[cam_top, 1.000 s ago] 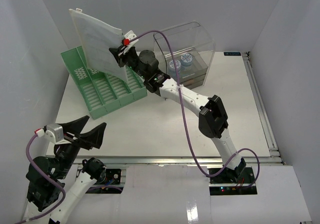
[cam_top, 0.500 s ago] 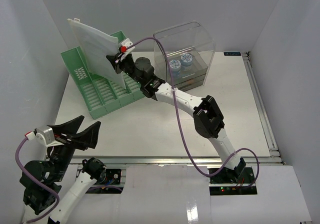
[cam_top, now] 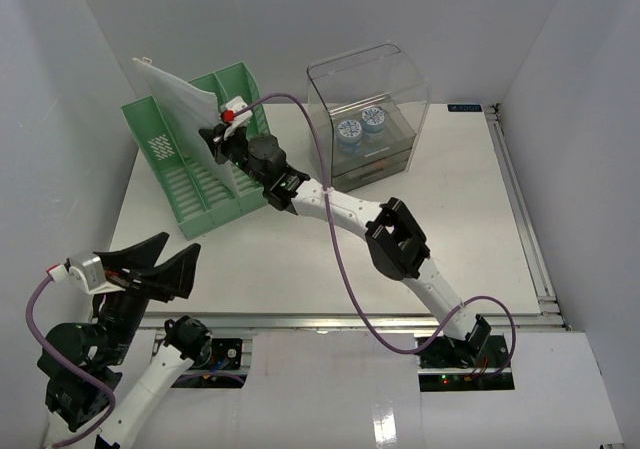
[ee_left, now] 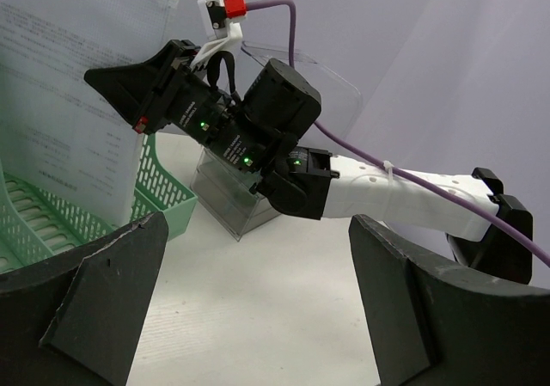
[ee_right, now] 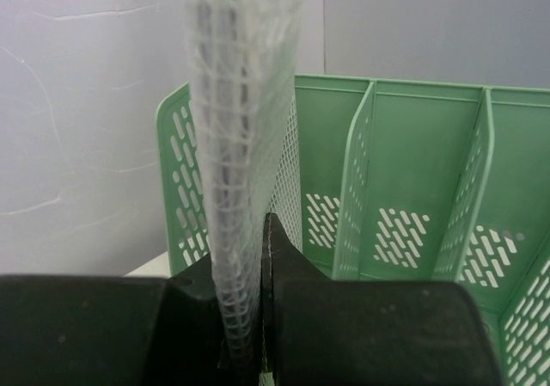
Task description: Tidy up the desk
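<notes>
Upper left: a green slotted file rack (cam_top: 215,184), and a white mesh document pouch (cam_top: 178,94) stands upright over its left end. Upper centre: a clear plastic box (cam_top: 372,79), 2 round blue-and-white items (cam_top: 360,126) inside.

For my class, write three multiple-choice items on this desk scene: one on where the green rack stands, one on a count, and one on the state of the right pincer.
1. Where on the desk does the green rack stand?
A far left; B far right; C near edge, by the rail.
2. How many round blue discs sit in the clear box?
A one; B two; C four.
3. The right pincer is:
A open and empty; B shut on the mesh pouch; C lying flat on the desk.

Answers:
1 A, the top view shows the rack in the far-left corner.
2 B, two discs lie side by side.
3 B, its fingers clamp the pouch's edge.
</notes>
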{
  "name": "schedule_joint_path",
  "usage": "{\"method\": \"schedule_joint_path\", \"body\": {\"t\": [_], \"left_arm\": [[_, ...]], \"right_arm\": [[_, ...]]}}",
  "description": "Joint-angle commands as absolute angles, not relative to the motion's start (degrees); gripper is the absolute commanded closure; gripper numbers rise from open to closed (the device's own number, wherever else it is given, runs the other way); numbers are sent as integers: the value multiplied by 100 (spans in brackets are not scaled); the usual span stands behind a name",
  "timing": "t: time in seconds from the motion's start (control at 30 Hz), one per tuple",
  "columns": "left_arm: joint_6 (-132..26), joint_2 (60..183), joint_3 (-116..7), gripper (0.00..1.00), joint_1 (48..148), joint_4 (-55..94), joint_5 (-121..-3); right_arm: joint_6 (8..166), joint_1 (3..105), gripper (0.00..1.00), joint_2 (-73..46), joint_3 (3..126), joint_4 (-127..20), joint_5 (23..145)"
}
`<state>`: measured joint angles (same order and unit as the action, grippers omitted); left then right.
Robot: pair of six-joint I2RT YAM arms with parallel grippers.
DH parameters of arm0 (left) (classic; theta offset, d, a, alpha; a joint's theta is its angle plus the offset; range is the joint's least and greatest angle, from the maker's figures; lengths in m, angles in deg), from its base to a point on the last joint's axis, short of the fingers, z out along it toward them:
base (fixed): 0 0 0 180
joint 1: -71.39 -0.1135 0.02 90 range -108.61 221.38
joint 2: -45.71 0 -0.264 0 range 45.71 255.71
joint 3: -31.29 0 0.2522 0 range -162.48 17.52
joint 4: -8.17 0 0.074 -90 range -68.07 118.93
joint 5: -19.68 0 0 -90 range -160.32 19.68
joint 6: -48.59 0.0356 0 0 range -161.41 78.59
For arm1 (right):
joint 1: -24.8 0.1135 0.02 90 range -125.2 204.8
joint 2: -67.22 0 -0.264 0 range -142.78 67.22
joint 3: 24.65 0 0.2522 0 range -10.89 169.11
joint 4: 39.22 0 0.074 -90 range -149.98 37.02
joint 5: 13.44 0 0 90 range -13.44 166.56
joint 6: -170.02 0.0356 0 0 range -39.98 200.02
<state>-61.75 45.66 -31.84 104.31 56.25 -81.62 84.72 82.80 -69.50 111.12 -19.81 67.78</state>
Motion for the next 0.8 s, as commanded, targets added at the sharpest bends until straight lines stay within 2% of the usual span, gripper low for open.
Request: {"method": "schedule_joint_path", "body": {"t": [0.0, 0.57, 0.77], "left_arm": [[-6232, 4334, -3156, 2, 10434, 5664, -8079], [-6406, 4299, -3029, 2, 10434, 5706, -8019], [-6435, 4299, -3055, 2, 10437, 5785, -8040]], "right_arm": [[8784, 8351, 92, -7125, 11789, -1245, 6290], [9076, 8401, 92, -7849, 12761, -1132, 6010], [9016, 8413, 92, -8046, 12742, -1062, 6059]]}}
